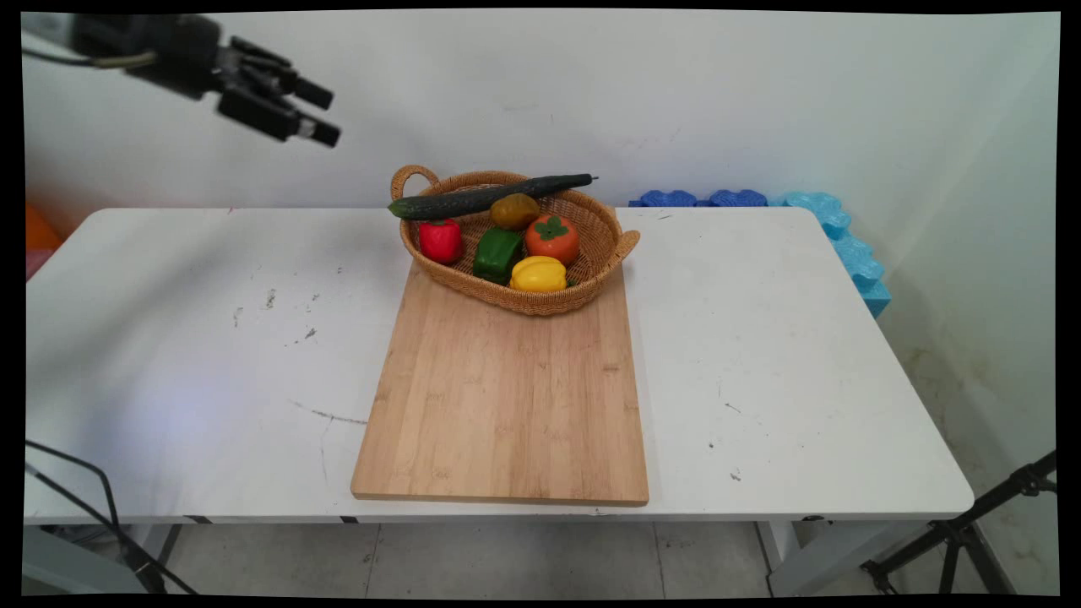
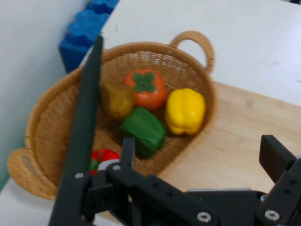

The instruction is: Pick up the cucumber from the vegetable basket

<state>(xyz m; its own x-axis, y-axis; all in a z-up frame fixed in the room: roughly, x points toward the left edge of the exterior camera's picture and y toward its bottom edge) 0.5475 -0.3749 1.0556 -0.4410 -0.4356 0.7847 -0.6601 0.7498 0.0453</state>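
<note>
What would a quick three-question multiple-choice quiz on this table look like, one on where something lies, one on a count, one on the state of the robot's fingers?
1. Where does the cucumber lie?
A. Flat on the board
B. Across the basket's rim
C. On the bare table

2. How many bell peppers are in the basket?
A. One
B. Three
C. Five

3. How do the fingers stand?
A. Shut on the cucumber
B. Shut on nothing
C. Open, holding nothing

Answers:
1 B: it spans the rim, above the other produce.
2 B: a red pepper, a green pepper and a yellow pepper.
3 C: the hand view shows a wide gap between them, and they hang in the air to the basket's upper left.
</note>
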